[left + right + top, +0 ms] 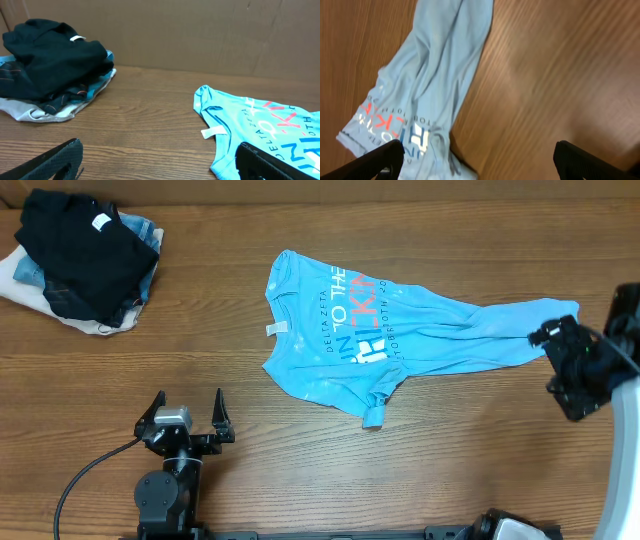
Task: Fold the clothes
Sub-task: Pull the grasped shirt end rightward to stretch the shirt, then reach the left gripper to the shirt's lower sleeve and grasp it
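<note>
1 rumpled blue shirt on table

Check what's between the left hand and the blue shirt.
Nothing: only bare wooden table separates the open left hand from the blue shirt, clearest overhead.

Wooden table, brown grain running left to right, surface intact. One heap of garments sits at the far left corner. Uppermost is a black garment, crumpled, with a small white tag showing on its upper side. Beneath it, denim fabric protrudes at the right edge, and white fabric lies at the bottom, touching the table. A plain cardboard wall stands behind the table's far edge.
</note>
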You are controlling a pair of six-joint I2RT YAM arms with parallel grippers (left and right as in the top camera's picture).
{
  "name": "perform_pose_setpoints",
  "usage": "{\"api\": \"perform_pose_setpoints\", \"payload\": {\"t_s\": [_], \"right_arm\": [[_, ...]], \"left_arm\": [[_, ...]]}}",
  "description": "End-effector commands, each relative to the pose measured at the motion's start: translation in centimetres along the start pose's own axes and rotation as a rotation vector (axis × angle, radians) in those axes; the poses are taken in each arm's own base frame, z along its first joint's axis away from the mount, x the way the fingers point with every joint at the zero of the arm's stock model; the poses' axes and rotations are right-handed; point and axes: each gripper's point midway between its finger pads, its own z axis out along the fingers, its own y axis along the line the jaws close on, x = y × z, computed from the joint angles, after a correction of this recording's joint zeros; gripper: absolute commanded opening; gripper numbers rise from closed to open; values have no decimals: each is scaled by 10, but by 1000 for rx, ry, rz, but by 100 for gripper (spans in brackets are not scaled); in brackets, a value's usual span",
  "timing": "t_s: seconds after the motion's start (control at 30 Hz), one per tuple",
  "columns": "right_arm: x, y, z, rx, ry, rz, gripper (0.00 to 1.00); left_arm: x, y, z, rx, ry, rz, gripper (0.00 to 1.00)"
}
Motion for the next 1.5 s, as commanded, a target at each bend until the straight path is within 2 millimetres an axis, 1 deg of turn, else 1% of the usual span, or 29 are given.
{"api": "perform_pose_setpoints", "payload": {"t_s": [0.0, 0.1, 0.17, 0.23, 0.33, 0.43, 0.53, 0.6, 0.67, 0.73, 0.8, 0.87, 0.9, 1.03, 1.1, 1.17, 1.27, 1.33, 1.37, 1.47], "right_arm": [[9, -4, -15, -21, -13, -61, 100], [17, -12, -20, -6, 3, -85, 100], [21, -15, -21, 2, 12, -86, 100], [21, -16, -21, 4, 15, -112, 100], [21, -16, -21, 4, 15, -135, 100], [20, -15, -21, 0, 11, -149, 100], [19, -13, -21, -6, 4, -152, 100], [17, -12, -21, -11, -3, -153, 100], [16, -10, -21, -16, -9, -155, 100], [14, -9, -21, -21, -14, -155, 100], [12, -7, -20, -25, -20, -156, 100], [10, -5, -19, -29, -23, -157, 100], [10, -5, -19, -29, -24, -157, 100], [8, -4, -15, -23, -18, -156, 100], [7, -3, -12, -18, -12, -155, 100], [5, -2, -8, -12, -5, -154, 100], [3, -2, -1, 2, 13, -166, 100], [2, -2, 4, 13, 26, -184, 100], [2, -2, 8, 22, 37, -193, 100], [0, -1, 16, 34, 53, -192, 100]], "left_arm": [[-2, -8, 0, 51, -11, -34, 100], [-8, -42, -6, 249, -2, -203, 100], [-14, -59, -11, 352, -8, -247, 100], [-22, -77, -20, 472, -16, -258, 100], [-39, -103, -37, 647, -68, -211, 100], [-59, -114, -52, 726, -97, -203, 100], [-86, -118, -64, 737, -111, -178, 100], [-104, -124, -76, 761, -102, -138, 100], [-117, -130, -84, 788, -70, -112, 100], [-126, -135, -87, 806, -15, -101, 100], [-132, -138, -85, 816, 62, -95, 100], [-131, -141, -76, 824, 165, -92, 100], [-130, -142, -74, 828, 189, -90, 100], [-116, -153, -55, 846, 388, -67, 100], [-106, -155, -43, 799, 482, -30, 100], [-97, -157, -29, 723, 572, 43, 100], [-88, -166, -14, 609, 659, 192, 100], [-81, -176, -7, 557, 688, 293, 100], [-75, -186, -3, 542, 702, 353, 100], [-58, -212, -1, 592, 728, 404, 100]]}}
